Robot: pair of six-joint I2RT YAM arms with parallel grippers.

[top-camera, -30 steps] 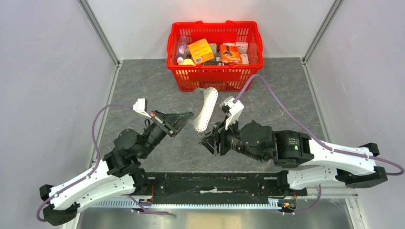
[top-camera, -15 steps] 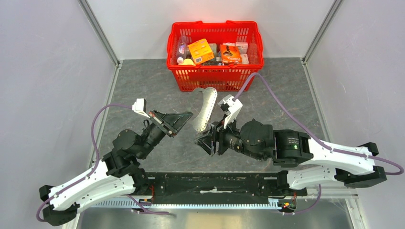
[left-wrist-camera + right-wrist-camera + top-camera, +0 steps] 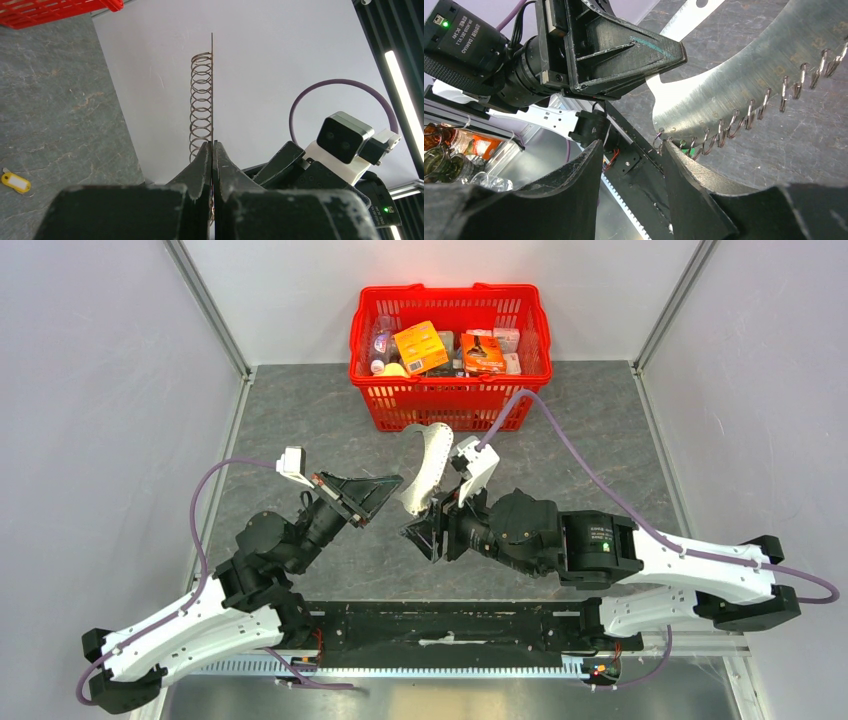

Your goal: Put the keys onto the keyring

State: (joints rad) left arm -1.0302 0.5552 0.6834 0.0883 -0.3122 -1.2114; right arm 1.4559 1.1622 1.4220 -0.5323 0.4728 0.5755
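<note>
The keyring [image 3: 428, 462], a wide pale strap with a row of wire rings along one edge, hangs in the air between my arms. My left gripper [image 3: 393, 482] is shut on its edge. In the left wrist view the keyring [image 3: 202, 100] rises edge-on from the left gripper [image 3: 212, 145]. My right gripper [image 3: 415, 533] stands open at the strap's lower end. In the right wrist view the last rings sit against the right finger of the right gripper [image 3: 631, 147]. A green key tag [image 3: 685, 146] shows partly behind those rings. A yellow key [image 3: 15, 182] lies on the table.
A red basket [image 3: 450, 405] full of boxes and bottles stands at the back of the grey table, just beyond the strap. White walls with metal posts close in the sides. A black rail [image 3: 450, 625] runs along the near edge between the arm bases.
My right gripper has moved up and left toward the strap's lower end and has opened a little wider. The left gripper has stayed shut and in place.
</note>
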